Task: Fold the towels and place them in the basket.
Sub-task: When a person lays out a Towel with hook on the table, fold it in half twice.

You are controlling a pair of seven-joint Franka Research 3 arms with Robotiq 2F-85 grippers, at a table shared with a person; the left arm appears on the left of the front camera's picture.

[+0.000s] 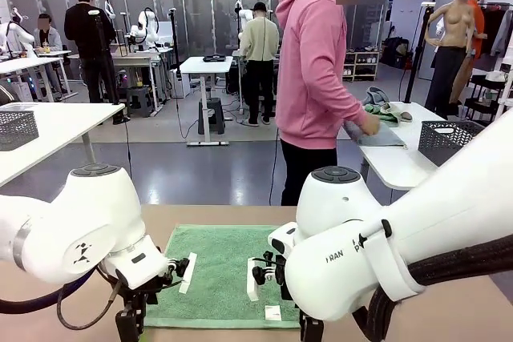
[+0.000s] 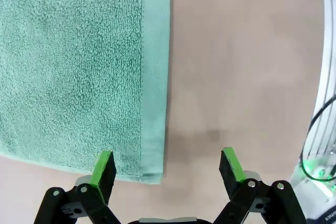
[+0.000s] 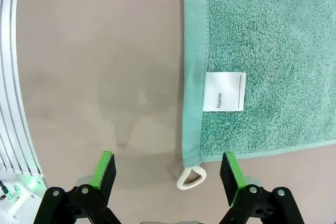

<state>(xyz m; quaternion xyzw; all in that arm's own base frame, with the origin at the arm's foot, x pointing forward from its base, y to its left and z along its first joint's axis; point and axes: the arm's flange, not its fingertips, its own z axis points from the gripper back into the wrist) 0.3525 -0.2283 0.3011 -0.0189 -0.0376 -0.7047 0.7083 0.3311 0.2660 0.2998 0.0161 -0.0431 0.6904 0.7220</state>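
Hovering with jaws spread wide, the left gripper point(image 2: 168, 162) is straddling a hemmed corner of the mint green towel point(image 1: 220, 270), which is lying flat on the table point(image 2: 236, 77), thin-edged sides facing either arm; the right gripper point(image 3: 168, 163), equally open, is hanging above its white loop point(image 3: 191, 177).

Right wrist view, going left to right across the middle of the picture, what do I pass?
Bare table → hem of the mint green towel → white Name label → plain terry of the same towel out to the picture's edge.
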